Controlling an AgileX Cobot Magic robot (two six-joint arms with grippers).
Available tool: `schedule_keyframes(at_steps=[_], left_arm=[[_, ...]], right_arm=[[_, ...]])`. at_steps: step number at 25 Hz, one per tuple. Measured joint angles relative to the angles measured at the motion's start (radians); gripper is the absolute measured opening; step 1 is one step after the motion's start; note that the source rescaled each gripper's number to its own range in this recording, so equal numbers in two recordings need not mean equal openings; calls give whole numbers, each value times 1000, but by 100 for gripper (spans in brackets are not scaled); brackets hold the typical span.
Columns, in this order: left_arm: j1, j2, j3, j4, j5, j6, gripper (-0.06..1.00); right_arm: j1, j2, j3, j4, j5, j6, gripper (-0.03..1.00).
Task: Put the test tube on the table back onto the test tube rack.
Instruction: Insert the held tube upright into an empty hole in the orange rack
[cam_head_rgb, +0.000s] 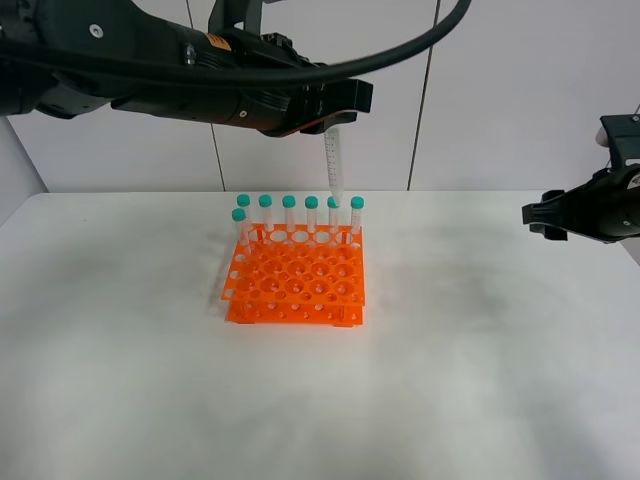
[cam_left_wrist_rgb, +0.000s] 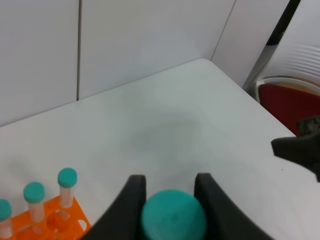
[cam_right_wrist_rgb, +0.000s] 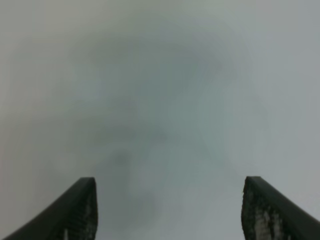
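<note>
My left gripper (cam_head_rgb: 334, 118) is shut on the test tube (cam_head_rgb: 334, 168) and holds it upright by its top, tip down, just above the back row of the orange test tube rack (cam_head_rgb: 296, 280). Several teal-capped tubes (cam_head_rgb: 288, 203) stand along the rack's back row and left side. In the left wrist view the held tube's teal cap (cam_left_wrist_rgb: 173, 216) sits between the two black fingers (cam_left_wrist_rgb: 134, 197), with the rack's corner (cam_left_wrist_rgb: 55, 224) and standing tubes (cam_left_wrist_rgb: 67, 178) below. My right gripper (cam_head_rgb: 536, 217) hovers open and empty at the right, over the white table (cam_right_wrist_rgb: 165, 110).
The white table (cam_head_rgb: 470, 380) spreads around the rack. A grey panelled wall runs behind the table's back edge. A red chair (cam_left_wrist_rgb: 287, 102) stands past the table's far corner. The right arm (cam_left_wrist_rgb: 302, 147) shows dark at the edge of the left wrist view.
</note>
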Motion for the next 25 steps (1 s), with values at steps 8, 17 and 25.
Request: schedule_keyframes(at_steps=[8, 17, 25], left_arm=[[0, 0, 0, 0, 0, 0, 0], [0, 0, 0, 0, 0, 0, 0], [0, 0, 0, 0, 0, 0, 0]], right_arm=[[0, -193, -83, 9, 182, -9, 59], [0, -456, -148, 26, 378, -39, 59], [0, -713, -149, 62, 597, -49, 59]])
